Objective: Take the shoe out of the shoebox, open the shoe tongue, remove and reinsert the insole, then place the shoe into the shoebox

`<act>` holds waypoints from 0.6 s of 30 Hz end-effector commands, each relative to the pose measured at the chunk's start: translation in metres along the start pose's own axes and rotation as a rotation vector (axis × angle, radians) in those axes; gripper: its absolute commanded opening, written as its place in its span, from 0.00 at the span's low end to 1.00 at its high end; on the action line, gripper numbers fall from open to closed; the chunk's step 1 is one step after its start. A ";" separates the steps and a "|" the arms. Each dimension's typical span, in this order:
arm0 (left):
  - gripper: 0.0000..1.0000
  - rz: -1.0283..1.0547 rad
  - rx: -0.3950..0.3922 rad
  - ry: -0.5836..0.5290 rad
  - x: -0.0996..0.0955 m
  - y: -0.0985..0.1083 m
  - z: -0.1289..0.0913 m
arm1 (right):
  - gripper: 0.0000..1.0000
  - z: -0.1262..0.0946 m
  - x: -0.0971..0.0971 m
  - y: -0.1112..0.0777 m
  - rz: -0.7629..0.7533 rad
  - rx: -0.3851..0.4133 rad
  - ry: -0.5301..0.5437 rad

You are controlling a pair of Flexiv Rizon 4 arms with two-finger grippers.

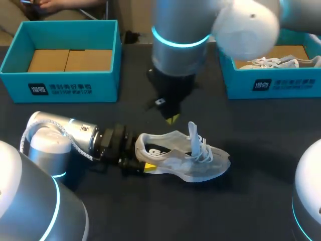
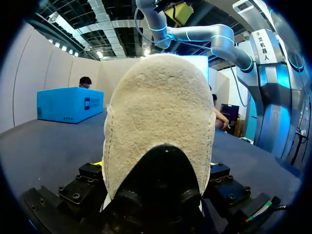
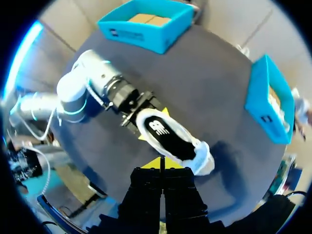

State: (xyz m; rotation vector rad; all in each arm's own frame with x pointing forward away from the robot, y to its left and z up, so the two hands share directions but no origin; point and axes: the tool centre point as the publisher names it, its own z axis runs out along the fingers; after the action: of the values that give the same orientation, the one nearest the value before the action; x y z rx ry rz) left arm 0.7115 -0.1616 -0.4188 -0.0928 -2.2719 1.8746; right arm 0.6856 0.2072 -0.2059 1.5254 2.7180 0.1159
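Note:
A pale grey sneaker [image 1: 200,163] stands on its sole on the dark table, toe pointing right, with its tongue [image 1: 192,131] pulled upright. Its black insole [image 3: 158,127] with a white logo shows in the opening. My left gripper [image 1: 140,163] lies low at the heel, one yellow-tipped finger on each side, shut on the sneaker. The heel [image 2: 156,122] fills the left wrist view between those fingers. My right gripper [image 1: 172,119] hangs above the sneaker's opening. In its own view the right gripper [image 3: 162,163] is shut, tips together, with nothing in it.
A blue shoebox [image 1: 60,85] with a cardboard floor stands at the back left. A second blue shoebox [image 1: 281,85] at the back right holds another grey shoe [image 1: 281,63]. Bare table lies in front of the sneaker.

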 end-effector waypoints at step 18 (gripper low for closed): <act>0.00 0.000 -0.002 -0.001 -0.001 0.000 0.000 | 0.00 0.049 0.024 -0.001 -0.722 0.051 0.052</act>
State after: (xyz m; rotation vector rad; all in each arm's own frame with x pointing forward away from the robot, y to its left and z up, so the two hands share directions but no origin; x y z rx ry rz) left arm 0.7115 -0.1615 -0.4189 -0.0926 -2.2721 1.8746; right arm 0.6682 0.2266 -0.2459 0.8430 2.9725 0.1297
